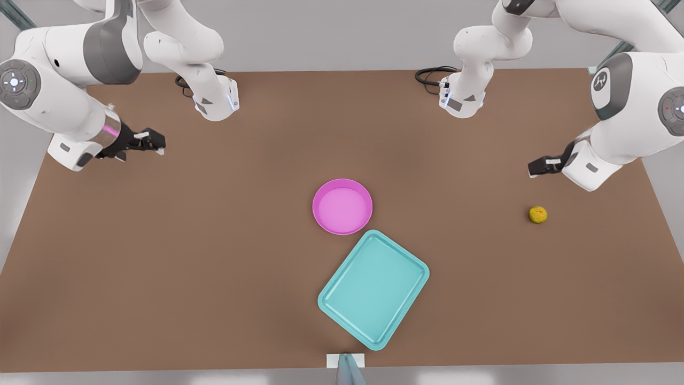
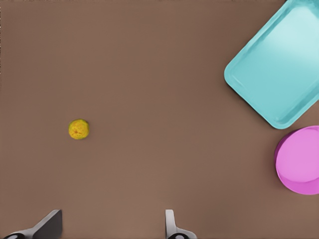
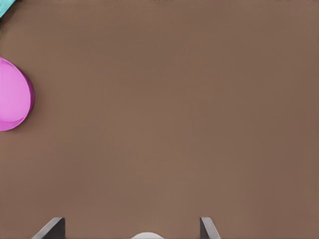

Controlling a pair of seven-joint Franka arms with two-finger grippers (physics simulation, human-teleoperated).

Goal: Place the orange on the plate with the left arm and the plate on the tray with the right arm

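Plate (image 3: pixel 12 94) edge, open right hand (image 3: pixel 132 229) over table (image 3: pixel 174 124)

Even, soft light is falling from above me, leaving hardly any shadows on the table (image 1: pixel 160 267). A pale sheen is showing on the plate (image 1: pixel 342 207) and tray (image 1: pixel 373 289). Nothing is glaring, and the edges are staying straight.

Both arms hang raised and waiting; left hand (image 1: pixel 534 167) and right hand (image 1: pixel 156 143) spread wide, holding nothing.

orange (image 1: pixel 538 214) on open table (image 1: pixel 160 240), plate (image 1: pixel 342 206) beside tray (image 1: pixel 373 289)
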